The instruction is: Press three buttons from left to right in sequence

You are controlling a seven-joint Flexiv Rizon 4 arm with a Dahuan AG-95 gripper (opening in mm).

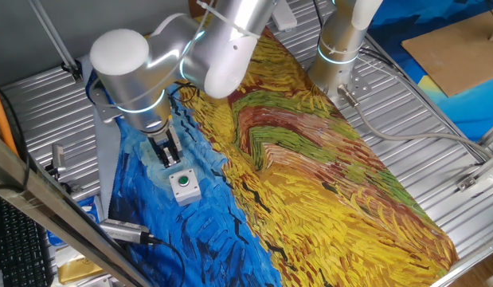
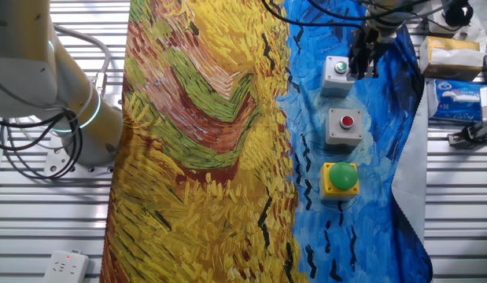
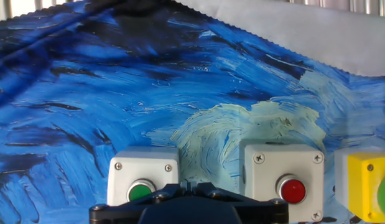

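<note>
Three button boxes stand in a row on the blue part of the painted cloth. In the other fixed view they are the yellow box with a big green cap (image 2: 341, 179), the grey-white box with a red button (image 2: 345, 126) and the grey-white box with a small green button (image 2: 336, 72). My gripper (image 2: 360, 72) hovers low at the edge of the small green button box, fingertips touching each other. In the hand view the gripper (image 3: 188, 185) sits between the small green button box (image 3: 142, 180) and the red button box (image 3: 283, 179); the yellow box (image 3: 365, 186) is at the right edge. One fixed view shows only the small green button box (image 1: 183, 185).
The cloth (image 2: 204, 141) covers a slatted metal table. A second arm's base (image 2: 78, 118) stands at the left. Packets (image 2: 455, 98) lie right of the cloth, a power strip (image 2: 66, 266) at bottom left. A metal cylinder (image 1: 123, 231) lies near the box.
</note>
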